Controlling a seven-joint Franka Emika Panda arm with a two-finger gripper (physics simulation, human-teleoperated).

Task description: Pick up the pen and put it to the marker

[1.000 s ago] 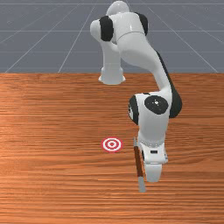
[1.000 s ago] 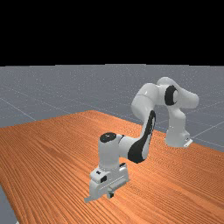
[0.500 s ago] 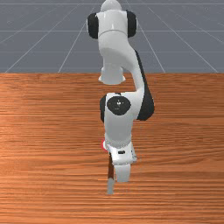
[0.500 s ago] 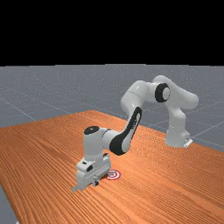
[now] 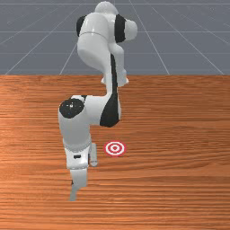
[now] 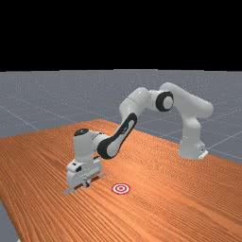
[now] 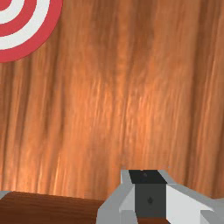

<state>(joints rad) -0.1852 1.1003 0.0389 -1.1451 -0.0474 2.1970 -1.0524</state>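
On the orange-brown wood table (image 5: 179, 188), I observe the white and grey arm (image 6: 131, 106), whose black section bears pale marks too small to read, reaching across to the far view's left. I record the gripper (image 6: 86, 183) closed on nothing beside the brown body of the pen (image 7: 52, 208), which lies crosswise on the table by its fingers, one grey end jutting out on each side of the hand in the far view. I find the round red-and-white marker (image 5: 115, 148) flat on the wood, to the front view's right of the hand and apart from the pen.
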